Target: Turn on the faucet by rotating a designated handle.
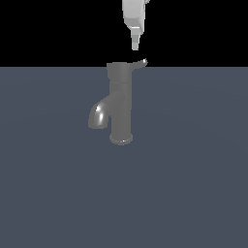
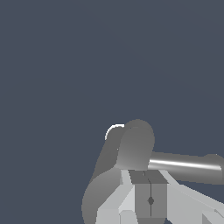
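The gripper (image 1: pixel 135 47) is hovering above the handle (image 1: pixel 121 68), fingers pressed together; the wrist view is showing the faucet (image 2: pixel 131 146) from above.

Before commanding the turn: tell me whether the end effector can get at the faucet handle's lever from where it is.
Probably yes. The end effector hangs just above the handle, close to its lever, with only a small open gap between and nothing else in the way. Whether it is lined up in depth cannot be told.
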`<state>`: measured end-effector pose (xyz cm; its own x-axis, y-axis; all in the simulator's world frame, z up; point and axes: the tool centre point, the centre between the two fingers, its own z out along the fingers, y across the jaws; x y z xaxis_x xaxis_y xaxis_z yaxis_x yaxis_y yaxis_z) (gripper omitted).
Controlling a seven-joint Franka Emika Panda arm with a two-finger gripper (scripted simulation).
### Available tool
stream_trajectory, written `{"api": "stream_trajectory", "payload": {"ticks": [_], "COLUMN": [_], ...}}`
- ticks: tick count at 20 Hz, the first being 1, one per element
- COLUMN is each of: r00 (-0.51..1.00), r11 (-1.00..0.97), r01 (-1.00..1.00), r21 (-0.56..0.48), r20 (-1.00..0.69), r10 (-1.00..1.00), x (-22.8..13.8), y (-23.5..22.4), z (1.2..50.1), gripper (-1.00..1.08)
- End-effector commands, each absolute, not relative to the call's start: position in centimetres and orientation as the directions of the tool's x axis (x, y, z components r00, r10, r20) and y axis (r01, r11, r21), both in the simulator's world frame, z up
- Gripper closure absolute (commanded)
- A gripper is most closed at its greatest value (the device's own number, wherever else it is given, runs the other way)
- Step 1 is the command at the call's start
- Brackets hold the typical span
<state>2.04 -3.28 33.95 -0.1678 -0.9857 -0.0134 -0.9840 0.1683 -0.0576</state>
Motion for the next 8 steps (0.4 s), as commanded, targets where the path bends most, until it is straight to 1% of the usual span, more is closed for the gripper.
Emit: {"api": "stream_trajectory", "payload": {"ticks": [1, 8], "r00": [-0.201, -0.217], "r11": [0.201, 0.217], "r01": [-0.980, -0.976], "r21": [0.002, 0.000], "r20": [-0.002, 0.000], "r10": [-0.980, -0.976], "x": [2.3, 3.5], "y": [-5.5, -7.1], "z": [29.7, 29.7], "gripper": [1.08, 1.08]}}
